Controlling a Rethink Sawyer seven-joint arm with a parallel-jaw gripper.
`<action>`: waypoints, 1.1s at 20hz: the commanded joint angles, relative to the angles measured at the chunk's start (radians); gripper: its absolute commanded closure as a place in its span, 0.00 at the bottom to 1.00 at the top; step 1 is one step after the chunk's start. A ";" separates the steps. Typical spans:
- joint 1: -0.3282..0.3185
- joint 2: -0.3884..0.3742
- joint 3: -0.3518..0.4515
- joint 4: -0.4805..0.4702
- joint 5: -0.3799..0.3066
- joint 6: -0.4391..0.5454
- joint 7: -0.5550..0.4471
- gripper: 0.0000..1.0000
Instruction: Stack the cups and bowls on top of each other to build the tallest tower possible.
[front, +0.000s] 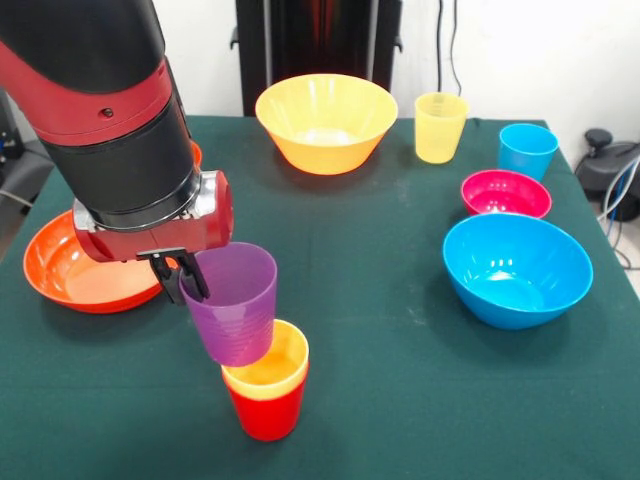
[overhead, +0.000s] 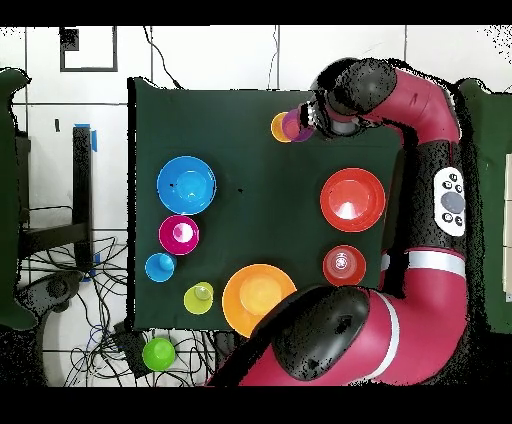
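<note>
My gripper (front: 186, 277) is shut on the rim of a purple cup (front: 235, 305) and holds it tilted. Its bottom is just above or touching the mouth of a yellow-orange cup (front: 268, 365). That cup is nested in a red cup (front: 265, 415) near the table's front edge. In the overhead view the purple cup (overhead: 297, 124) overlaps the yellow-orange cup (overhead: 280, 127), and my wrist covers the fingers. A pale yellow cup (front: 440, 125) and a blue cup (front: 527, 150) stand apart on the right.
A large yellow-orange bowl (front: 326, 120) stands at the back, with a magenta bowl (front: 505, 193) and a large blue bowl (front: 517, 268) on the right. A wide orange bowl (front: 70, 270) lies left under my arm. A small orange bowl (overhead: 344, 264) shows overhead. A green object (overhead: 158, 353) lies off the table.
</note>
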 joint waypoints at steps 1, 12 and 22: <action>0.012 0.006 0.076 -0.015 -0.063 -0.031 -0.286 1.00; 0.034 0.031 0.088 -0.086 -0.051 0.000 -0.253 1.00; 0.056 0.040 0.084 -0.119 -0.031 0.026 -0.212 1.00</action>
